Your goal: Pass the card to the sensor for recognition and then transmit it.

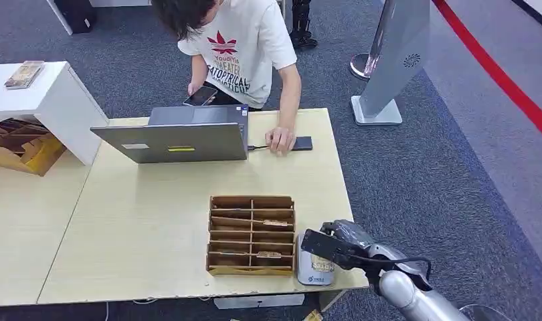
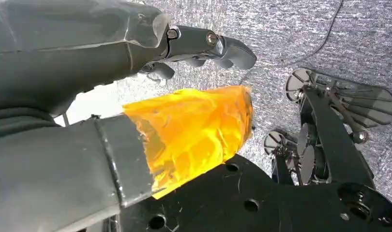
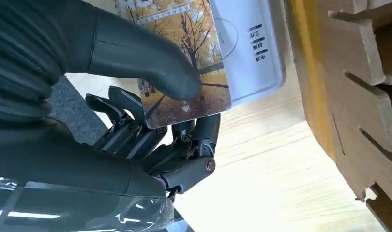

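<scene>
At far left of head view, a white cabinet [image 1: 51,100] carries a small booklet-like item [image 1: 24,73]; below it sits a heap of cardboard pieces [image 1: 17,147]. Centre-left: pale wood table [image 1: 141,227], w/ open grey laptop [image 1: 178,137] at its far edge. A person [image 1: 238,47] in a white T-shirt stands behind the table, one hand holding a phone [image 1: 201,95], the other resting on a dark flat device [image 1: 302,143] cabled to the laptop. Centre: brown slotted card rack [image 1: 251,235], several cards lying in its compartments. Just right of rack, touching or nearly so: white sensor pad [image 1: 314,262] near the table's front edge. Above it, right hand [image 1: 335,246] grasps the card [image 1: 319,261]. Right wrist view: card [image 3: 182,58], printed w/ an autumn-tree photo, is pinched between thick thumb on its face and dark fingers [image 3: 194,140] behind; card lies over the sensor pad [image 3: 252,53], contact vs. slight gap cannot be told. Rack wall [image 3: 358,96] stands beside the pad. Right of table: grey carpet [image 1: 442,174], a tilted grey kiosk stand [image 1: 399,60], a red barrier belt [image 1: 502,73]. Left wrist view: left hand [image 2: 136,87] hangs over carpet, fingers [image 2: 223,46] loosely extended, nothing grasped; thumb tip is wrapped in orange tape [image 2: 194,130].
</scene>
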{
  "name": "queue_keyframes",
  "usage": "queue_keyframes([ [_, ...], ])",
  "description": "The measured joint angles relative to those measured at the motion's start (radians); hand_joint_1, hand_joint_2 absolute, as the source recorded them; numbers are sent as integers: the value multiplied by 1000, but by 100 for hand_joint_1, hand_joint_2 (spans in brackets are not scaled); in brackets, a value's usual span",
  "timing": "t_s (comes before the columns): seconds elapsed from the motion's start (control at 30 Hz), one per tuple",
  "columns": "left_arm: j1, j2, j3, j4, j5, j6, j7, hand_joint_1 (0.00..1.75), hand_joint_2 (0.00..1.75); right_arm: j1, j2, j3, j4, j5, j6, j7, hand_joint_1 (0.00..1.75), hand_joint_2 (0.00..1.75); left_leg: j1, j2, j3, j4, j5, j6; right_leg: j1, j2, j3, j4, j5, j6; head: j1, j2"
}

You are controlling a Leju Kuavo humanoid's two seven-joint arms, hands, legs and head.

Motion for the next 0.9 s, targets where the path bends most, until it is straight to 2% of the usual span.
queue_keyframes([
  [0.77,2,0,0,0,0,-2,0,0,0,1,0,0,-5,3,-3,0,175,175,0,0,0,0,0,0,0,0,0,0,0,0,0,0],
  [0.83,2,0,0,0,0,-3,0,0,0,2,2,-1,-6,19,-29,0,175,175,0,0,0,0,0,0,0,0,0,0,0,0,0,0],
  [0.9,1,-1,0,0,0,-4,0,0,0,14,17,-16,-11,50,-92,-9,175,175,0,0,0,0,0,0,0,0,0,0,0,0,0,0],
])
